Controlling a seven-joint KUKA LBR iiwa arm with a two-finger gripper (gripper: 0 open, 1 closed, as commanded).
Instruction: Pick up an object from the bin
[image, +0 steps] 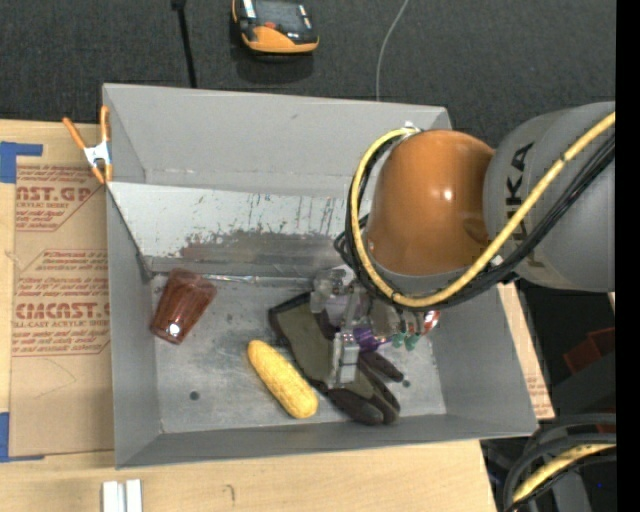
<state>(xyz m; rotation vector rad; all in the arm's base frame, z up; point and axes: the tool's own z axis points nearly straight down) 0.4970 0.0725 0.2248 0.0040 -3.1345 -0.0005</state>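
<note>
- The arm (560, 200) reaches in from the right. Its orange cover (430, 210) hangs over the right half of the bin (270, 140), and a yellow-and-black cable (357, 195) loops round the cover.
- The pincer (346, 368) points down from under the cover. It is right of the bin's middle and towards the near wall.
- It is low over a dark thing (300, 328), which is flat, floppy-looking and brown-black. This thing lies on the bin floor from the middle towards the near right corner. Its kind cannot be told.
- The pincer's tip overlaps the dark thing in this view, but whether the two touch cannot be told.
- Whether the pincer is open or closed cannot be told either, and no hold on anything can be made out.
- A small purple bit (366, 340) sits just right of the pincer. It is unclear whether it belongs to the robot or lies in the bin.
- A yellow corn cob (282, 378) lies slanted on the floor just left of the pincer. Its lower right end is against the edge of the dark thing.
- A red-brown cup (182, 306) lies on its side at the left of the floor, near the left wall. It is well apart from the pincer, the cob and the dark thing.
</note>
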